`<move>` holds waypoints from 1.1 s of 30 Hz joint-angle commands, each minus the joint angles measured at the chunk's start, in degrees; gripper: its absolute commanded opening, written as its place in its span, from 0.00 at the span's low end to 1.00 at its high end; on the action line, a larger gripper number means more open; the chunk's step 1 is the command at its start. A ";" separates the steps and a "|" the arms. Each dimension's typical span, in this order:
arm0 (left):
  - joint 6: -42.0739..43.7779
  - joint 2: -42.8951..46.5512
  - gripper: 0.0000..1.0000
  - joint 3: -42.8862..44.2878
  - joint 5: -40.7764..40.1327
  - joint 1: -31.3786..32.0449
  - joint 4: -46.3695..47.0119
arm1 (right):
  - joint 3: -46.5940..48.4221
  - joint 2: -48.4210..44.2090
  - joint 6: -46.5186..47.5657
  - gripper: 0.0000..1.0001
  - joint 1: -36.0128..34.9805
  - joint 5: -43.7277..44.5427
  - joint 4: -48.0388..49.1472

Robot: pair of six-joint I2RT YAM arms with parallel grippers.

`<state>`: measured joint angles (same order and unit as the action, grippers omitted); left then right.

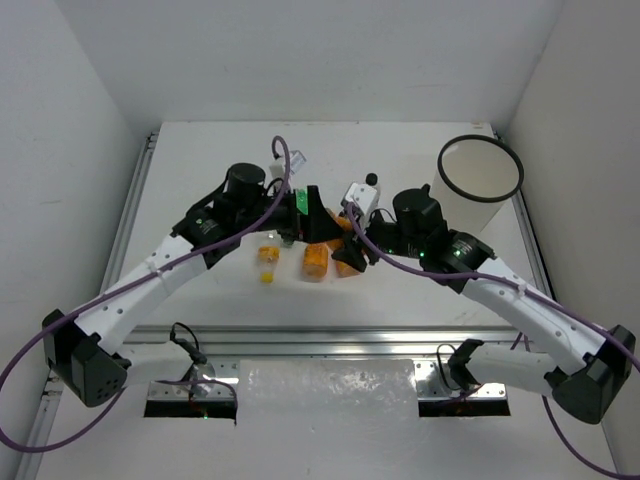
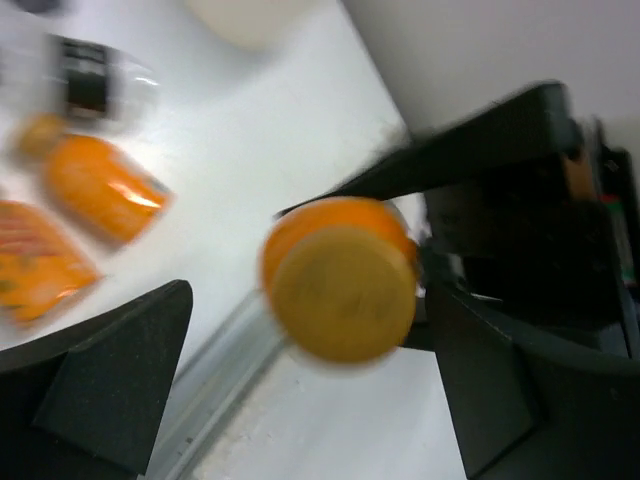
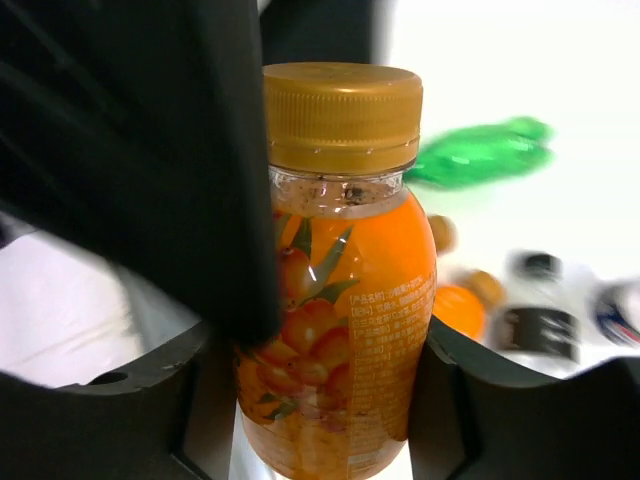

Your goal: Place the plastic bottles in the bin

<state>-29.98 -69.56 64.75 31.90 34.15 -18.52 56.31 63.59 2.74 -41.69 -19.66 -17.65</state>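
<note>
My right gripper (image 3: 335, 410) is shut on a stubby orange bottle (image 3: 345, 290) with a gold cap and holds it sideways above the table. In the top view this gripper (image 1: 347, 255) is at the table's middle. My left gripper (image 1: 312, 215) is right beside it and is open. The left wrist view shows the held bottle's cap (image 2: 342, 292) end-on between its wide-apart fingers (image 2: 105, 385). A black finger of the left gripper (image 3: 170, 150) covers part of the bottle. The cream-white bin (image 1: 480, 172) stands at the far right.
On the table lie an orange bottle (image 1: 316, 262), a small clear bottle with a yellow cap (image 1: 267, 262), a green bottle (image 3: 480, 150), another orange bottle (image 2: 100, 190) and black-labelled clear bottles (image 3: 540, 322). A metal rail (image 1: 320, 345) runs along the near edge.
</note>
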 commanded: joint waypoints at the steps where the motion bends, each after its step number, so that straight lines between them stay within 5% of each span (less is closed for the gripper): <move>1: -1.13 3.82 1.00 7.04 -24.61 0.21 -6.14 | 2.30 -1.46 -2.91 0.00 0.21 18.78 1.16; 2: -3.49 4.17 1.00 9.58 -42.18 0.13 -9.39 | 3.53 -1.28 -5.09 0.00 0.64 24.35 -0.96; 4: -8.40 5.39 1.00 10.57 -62.28 -0.14 -19.41 | 12.02 0.20 -13.51 0.00 5.46 35.24 -10.53; 6: -9.31 5.92 1.00 9.61 -67.57 -0.84 -20.66 | 17.02 1.79 -16.69 0.00 11.25 37.85 -18.17; 9: -8.78 5.05 1.00 6.71 -67.50 -2.07 -19.98 | 23.57 5.48 -16.90 0.00 22.49 44.17 -28.12; 15: -8.78 -0.83 1.00 2.58 -63.63 -2.51 -16.72 | 30.78 14.35 -15.05 0.03 35.52 47.34 -28.06; 16: -8.70 -2.32 1.00 1.88 -62.41 -2.68 -16.37 | 32.61 17.24 -14.61 0.20 36.32 48.13 -28.14; 18: -8.61 -3.65 1.00 1.26 -61.78 -2.86 -15.58 | 34.21 19.45 -15.22 0.99 37.56 49.88 -28.32; 26: -6.76 -9.10 1.00 -4.98 -57.04 -4.53 -9.78 | 47.31 24.39 -16.89 0.99 37.04 49.20 -32.62; 33: -5.79 -16.39 0.98 -6.04 -51.07 -5.23 -8.37 | 34.67 12.45 -17.42 0.99 29.74 39.80 -28.15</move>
<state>-36.91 -83.99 58.33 -22.83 29.89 -29.74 94.56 80.84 -13.56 -9.47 24.25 -47.86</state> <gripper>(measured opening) 0.984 0.986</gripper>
